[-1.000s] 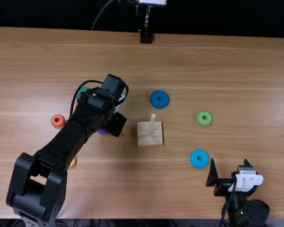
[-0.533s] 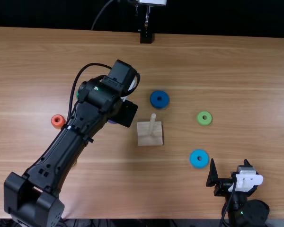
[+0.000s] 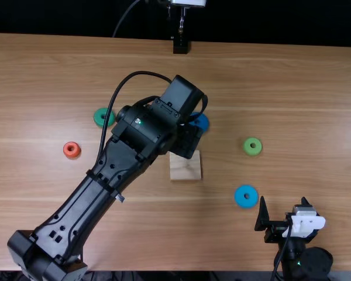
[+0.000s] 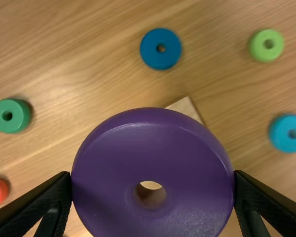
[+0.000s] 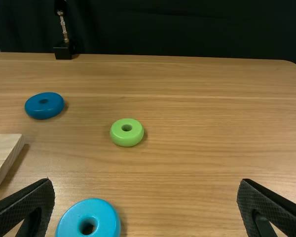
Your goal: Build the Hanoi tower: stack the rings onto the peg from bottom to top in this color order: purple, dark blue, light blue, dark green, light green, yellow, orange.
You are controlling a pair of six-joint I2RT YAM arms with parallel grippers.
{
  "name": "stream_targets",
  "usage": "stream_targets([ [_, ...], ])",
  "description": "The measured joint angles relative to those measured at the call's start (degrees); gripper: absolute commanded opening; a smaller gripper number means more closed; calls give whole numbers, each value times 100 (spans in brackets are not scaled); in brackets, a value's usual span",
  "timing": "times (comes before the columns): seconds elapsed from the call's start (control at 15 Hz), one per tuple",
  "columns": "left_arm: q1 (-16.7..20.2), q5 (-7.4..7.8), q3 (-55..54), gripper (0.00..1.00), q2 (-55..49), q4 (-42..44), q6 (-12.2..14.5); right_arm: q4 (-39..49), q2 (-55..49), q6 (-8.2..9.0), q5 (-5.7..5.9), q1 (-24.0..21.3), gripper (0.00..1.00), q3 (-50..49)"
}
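I have the purple ring (image 4: 150,148) pinched between the 2 fingers of my left gripper (image 3: 186,141), above the far part of the wooden base (image 3: 185,168). My right gripper (image 3: 283,199) is spread, near the light blue ring (image 3: 239,196). The dark blue ring (image 3: 203,122), light green ring (image 3: 248,151), dark green ring (image 3: 99,120) and orange ring (image 3: 66,153) lie on the bench (image 3: 304,117).
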Motion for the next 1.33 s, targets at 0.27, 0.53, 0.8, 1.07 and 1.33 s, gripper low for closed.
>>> stream_targets([
  [0.27,-251,2,317,0,109,-59,-140,-2,0,-2,0,0,100,0],
  [0.53,-374,17,343,0,385,-59,-149,-2,0,0,0,-2,100,0],
  [0.8,-374,17,343,0,413,-59,-149,0,0,-2,-2,0,100,0],
  [1.07,-374,15,343,0,501,-61,-146,-2,0,0,0,0,100,0],
  [1.33,-374,17,343,0,678,-61,-142,0,0,-2,0,0,100,0],
])
